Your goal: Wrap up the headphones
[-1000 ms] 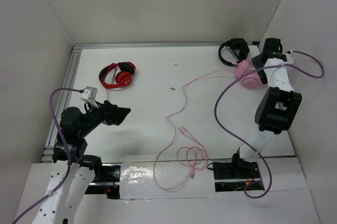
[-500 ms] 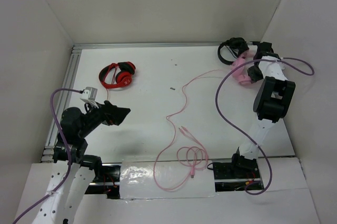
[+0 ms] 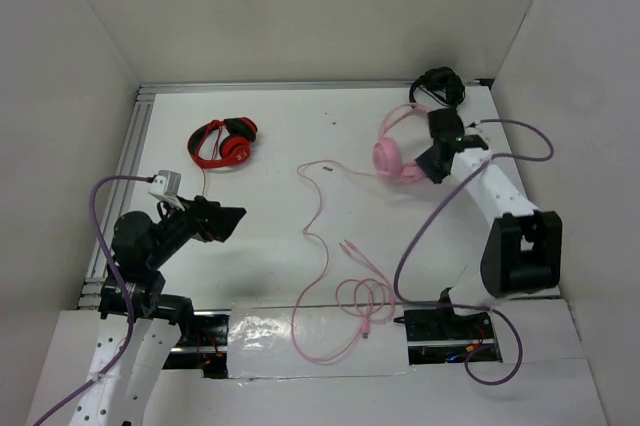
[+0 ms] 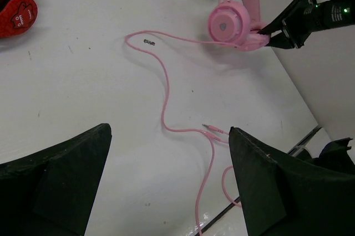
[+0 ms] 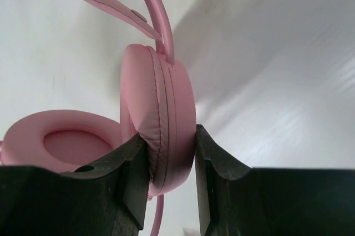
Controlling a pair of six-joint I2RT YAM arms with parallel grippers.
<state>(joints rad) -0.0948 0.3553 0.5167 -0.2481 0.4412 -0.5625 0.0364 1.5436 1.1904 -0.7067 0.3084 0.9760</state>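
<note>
Pinching headphones [image 3: 398, 154], right end effector [image 3: 426, 164], headband [image 3: 393, 119] pointing away

We find the headphones [image 3: 398, 151] held above the table [image 3: 250, 196], right of centre and toward the far edge. One cup [image 5: 158, 119] sits between the fingers of the right gripper [image 3: 432, 161], which meets them from the right. Behind them, in the far right corner, lies a second headset [image 3: 438, 86]; we cannot tell whether the two touch. A third headset [image 3: 225, 143] lies at the far left, well apart. The cable [image 3: 318, 221] runs left from the headphones, then toward us, gathering into loops [image 3: 365, 301] at the near edge between the arm bases. The left gripper [image 3: 225, 218] hangs over the near left, well apart from the cable.
</note>
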